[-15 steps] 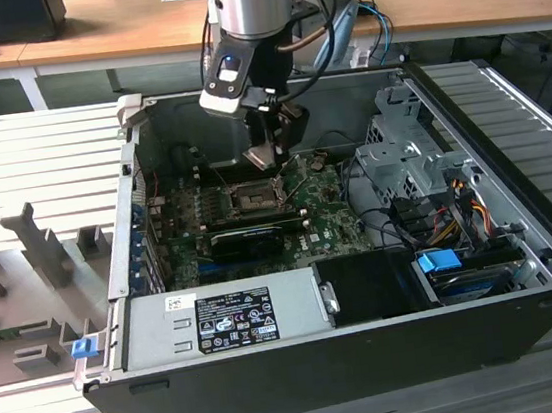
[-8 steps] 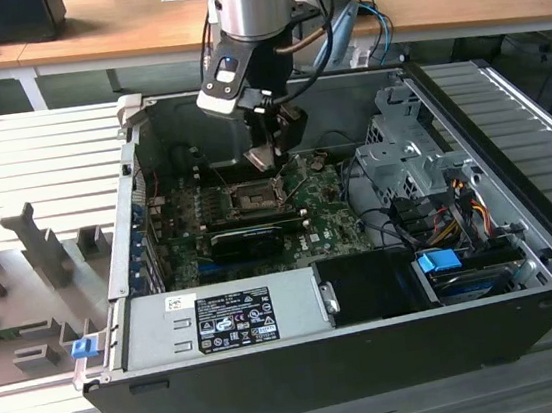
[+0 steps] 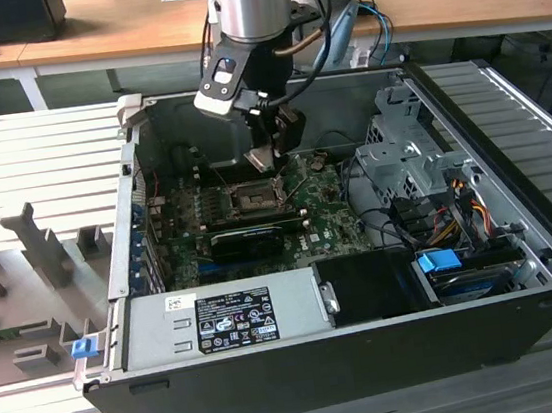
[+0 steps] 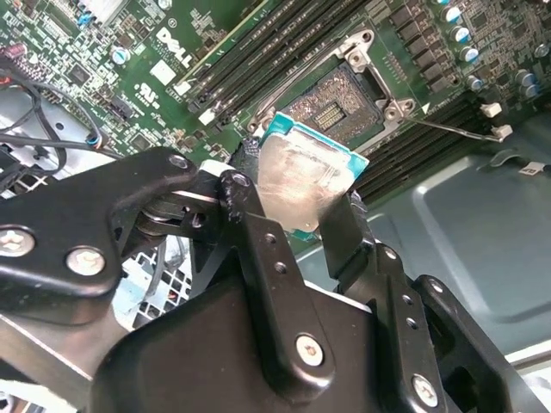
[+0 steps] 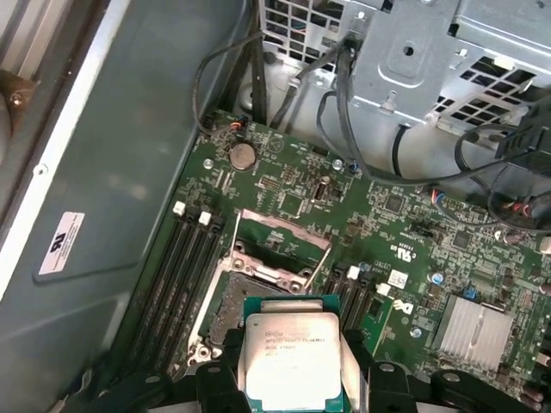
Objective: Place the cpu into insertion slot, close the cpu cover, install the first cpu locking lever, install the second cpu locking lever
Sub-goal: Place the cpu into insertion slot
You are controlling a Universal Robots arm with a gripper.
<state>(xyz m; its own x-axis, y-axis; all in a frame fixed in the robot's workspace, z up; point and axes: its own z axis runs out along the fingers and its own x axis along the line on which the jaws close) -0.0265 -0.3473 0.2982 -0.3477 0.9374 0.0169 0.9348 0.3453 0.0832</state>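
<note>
Gripping the cpu [image 5: 291, 361], pincer [image 4: 297, 213] hovers over insertion slot [image 4: 334, 105].

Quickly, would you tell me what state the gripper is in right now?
The gripper: closed on the cpu, holding it above the open insertion slot.

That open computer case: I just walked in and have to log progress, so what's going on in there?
The robot arm's hand is reaching into the computer case and grips the cpu between its fingers. It holds the chip just above the insertion slot on the green board, not yet seated. The cpu cover is swung up and open, and the socket is empty.
</note>
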